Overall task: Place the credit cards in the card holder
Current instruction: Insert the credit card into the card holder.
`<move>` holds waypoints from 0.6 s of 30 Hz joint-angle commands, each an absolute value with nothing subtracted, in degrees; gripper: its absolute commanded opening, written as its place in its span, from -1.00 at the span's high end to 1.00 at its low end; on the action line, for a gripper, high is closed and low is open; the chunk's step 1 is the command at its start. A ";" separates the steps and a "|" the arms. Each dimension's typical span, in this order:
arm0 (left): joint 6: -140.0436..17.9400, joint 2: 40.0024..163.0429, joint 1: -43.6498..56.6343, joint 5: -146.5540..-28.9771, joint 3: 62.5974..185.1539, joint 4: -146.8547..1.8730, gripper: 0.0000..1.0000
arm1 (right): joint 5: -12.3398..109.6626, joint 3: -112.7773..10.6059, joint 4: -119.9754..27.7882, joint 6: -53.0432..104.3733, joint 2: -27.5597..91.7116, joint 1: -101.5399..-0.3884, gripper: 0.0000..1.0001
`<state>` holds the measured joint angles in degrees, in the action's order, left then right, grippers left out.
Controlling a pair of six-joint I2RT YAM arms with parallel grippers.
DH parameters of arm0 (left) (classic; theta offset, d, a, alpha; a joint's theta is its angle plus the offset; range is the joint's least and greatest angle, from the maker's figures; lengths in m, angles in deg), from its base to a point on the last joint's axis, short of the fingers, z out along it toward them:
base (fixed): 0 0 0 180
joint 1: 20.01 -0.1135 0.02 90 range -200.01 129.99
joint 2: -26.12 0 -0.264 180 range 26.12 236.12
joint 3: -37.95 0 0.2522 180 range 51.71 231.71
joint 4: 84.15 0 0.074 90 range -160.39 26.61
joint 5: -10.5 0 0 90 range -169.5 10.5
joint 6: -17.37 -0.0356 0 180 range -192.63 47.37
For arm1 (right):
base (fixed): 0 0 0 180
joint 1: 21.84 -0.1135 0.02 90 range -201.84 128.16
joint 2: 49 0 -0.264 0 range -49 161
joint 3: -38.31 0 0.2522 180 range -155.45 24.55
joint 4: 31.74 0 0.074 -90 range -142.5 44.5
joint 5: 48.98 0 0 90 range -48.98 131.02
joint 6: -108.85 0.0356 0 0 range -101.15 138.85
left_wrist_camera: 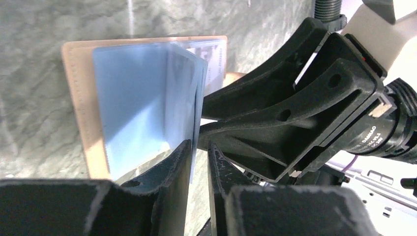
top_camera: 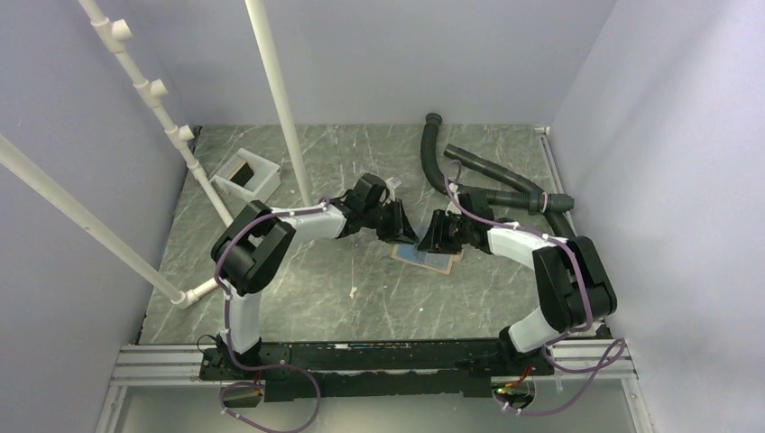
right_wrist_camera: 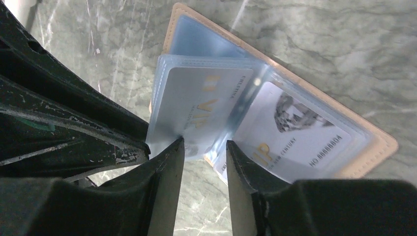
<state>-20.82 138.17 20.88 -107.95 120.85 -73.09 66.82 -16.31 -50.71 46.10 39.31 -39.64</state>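
The tan card holder (top_camera: 424, 257) lies open on the table, its tan rim showing in the left wrist view (left_wrist_camera: 74, 98) and the right wrist view (right_wrist_camera: 376, 147). One pale blue sleeve leaf (left_wrist_camera: 182, 88) stands up. It holds a grey VIP credit card (right_wrist_camera: 206, 105). A second card (right_wrist_camera: 295, 132) sits in the flat sleeve. My left gripper (left_wrist_camera: 200, 147) is narrowly open, with the raised leaf's edge between its fingers against the left one. My right gripper (right_wrist_camera: 205, 145) is open and empty at the leaf's lower edge. Both grippers (top_camera: 403, 225) (top_camera: 431, 236) meet over the holder.
A white open tray (top_camera: 262, 185) stands at the back left with a dark card (top_camera: 242, 170) in it. Black hoses (top_camera: 492, 185) lie at the back right. White pipes (top_camera: 280, 99) rise on the left. The right gripper's body (left_wrist_camera: 295, 108) fills the right side of the left wrist view.
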 commanded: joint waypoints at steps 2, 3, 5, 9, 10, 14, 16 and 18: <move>-19.21 138.97 22.70 -112.36 123.02 -78.11 0.52 | 66.74 -14.58 -50.82 49.07 33.44 -36.84 0.12; -19.26 139.07 22.81 -112.37 123.11 -78.05 0.52 | 67.30 -14.10 -50.77 49.78 32.59 -35.92 0.08; -19.37 139.28 23.06 -112.43 123.21 -77.93 0.52 | 69.45 -12.91 -49.52 51.41 31.00 -33.85 0.00; -19.69 139.59 23.11 -112.21 123.51 -77.42 0.52 | 73.80 -11.44 -46.35 53.49 29.94 -30.73 -0.14; -19.79 139.72 23.14 -112.09 123.61 -77.12 0.52 | 74.56 -11.35 -45.86 53.71 30.00 -30.61 -0.17; -20.03 139.92 23.21 -111.70 123.54 -76.45 0.54 | 77.20 -11.25 -43.00 54.88 30.62 -30.36 -0.22; -19.96 140.08 23.23 -111.74 123.42 -76.47 0.54 | 77.85 -11.53 -42.63 54.77 31.26 -30.37 -0.22; -19.85 140.32 23.15 -111.93 123.35 -76.71 0.54 | 78.14 -11.88 -42.65 54.64 32.20 -30.40 -0.21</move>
<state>-19.79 139.67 23.00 -111.10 121.22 -75.60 75.17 -11.46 -46.56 53.70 31.20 -30.50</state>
